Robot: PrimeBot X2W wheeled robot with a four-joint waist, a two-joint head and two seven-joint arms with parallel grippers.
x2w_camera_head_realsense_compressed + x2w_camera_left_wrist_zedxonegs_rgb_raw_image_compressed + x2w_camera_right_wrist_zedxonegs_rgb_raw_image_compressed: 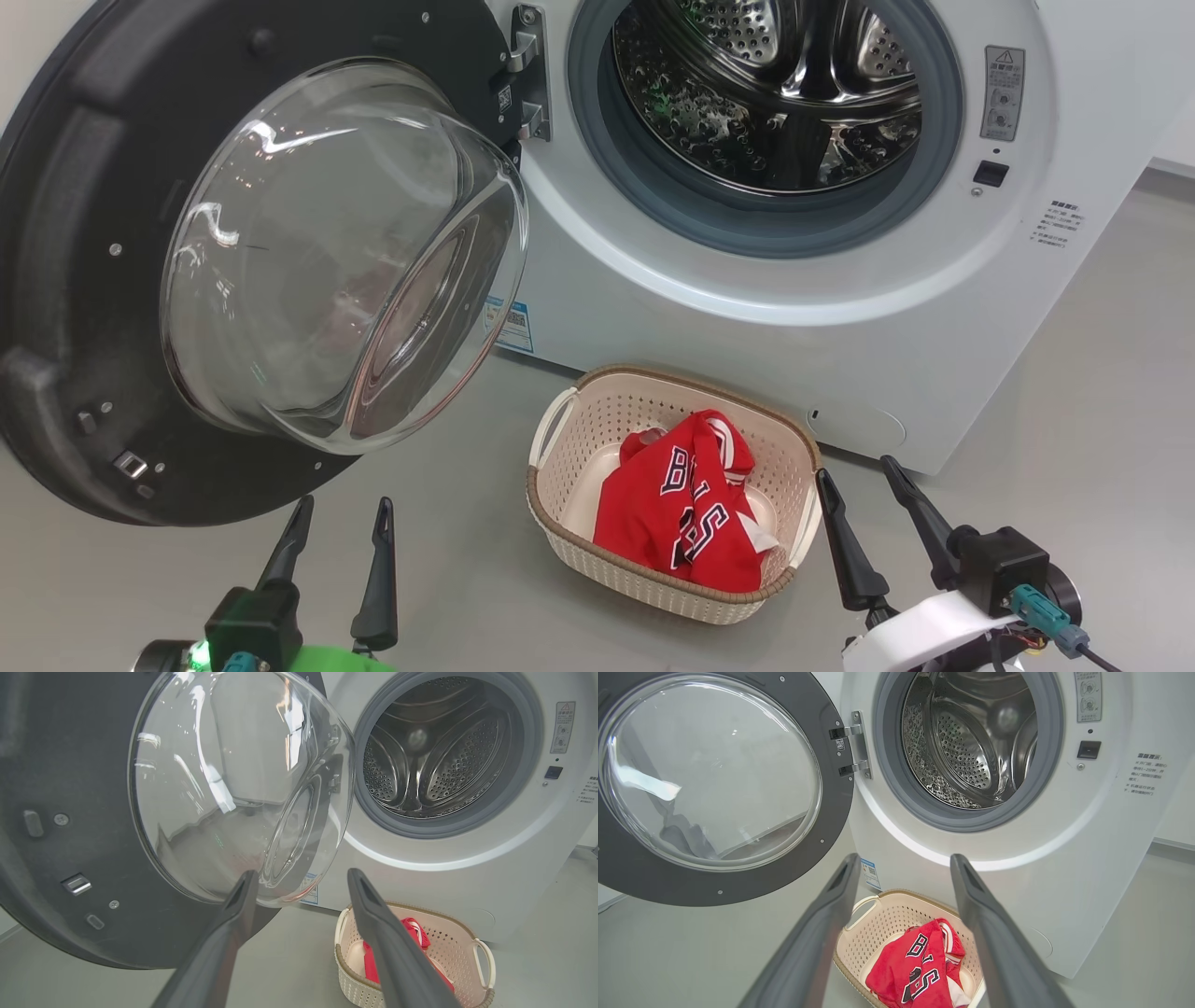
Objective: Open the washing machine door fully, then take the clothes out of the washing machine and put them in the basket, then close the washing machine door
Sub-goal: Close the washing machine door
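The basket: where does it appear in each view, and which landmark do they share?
Head view: basket lower centre.
Left wrist view: bottom right.
Right wrist view: bottom centre.
Shared landmark: the blue label on the washing machine, above-left of it.

A smooth, matte grey floor [1102, 373] is spread across the lower part of each view, with soft shadows thrown on it. At the far right it is met by a white wall [1183, 816], and a pale skirting strip [1174, 843] is seen along that joint.
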